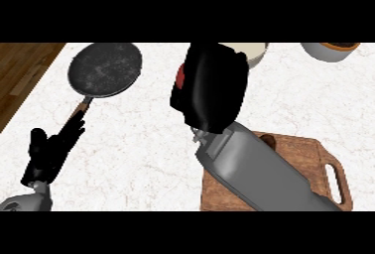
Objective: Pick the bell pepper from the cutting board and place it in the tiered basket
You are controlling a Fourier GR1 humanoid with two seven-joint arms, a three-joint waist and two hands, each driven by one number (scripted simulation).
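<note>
Two robot hands face you, and only one is easy to read. Your left robot hand (45, 158) rests at the near left of the worktop (147, 144), fingers straight and apart, holding nothing; the brown handle end of the frying pan (104, 68) runs into it, so you cannot tell whether they touch. Your right robot hand (211, 87) is raised far over the middle of the worktop, its back toward you, fingers curled round the bell pepper (181, 76), of which you see only a red sliver at the hand's left edge. The grey forearm hides much of the wooden cutting board (322, 163) at the near right. Behind the hand, a pale round rim (255, 55) shows, too hidden to name. At the far right, a grey pot (331, 50) is cut off by the view's edge.
</note>
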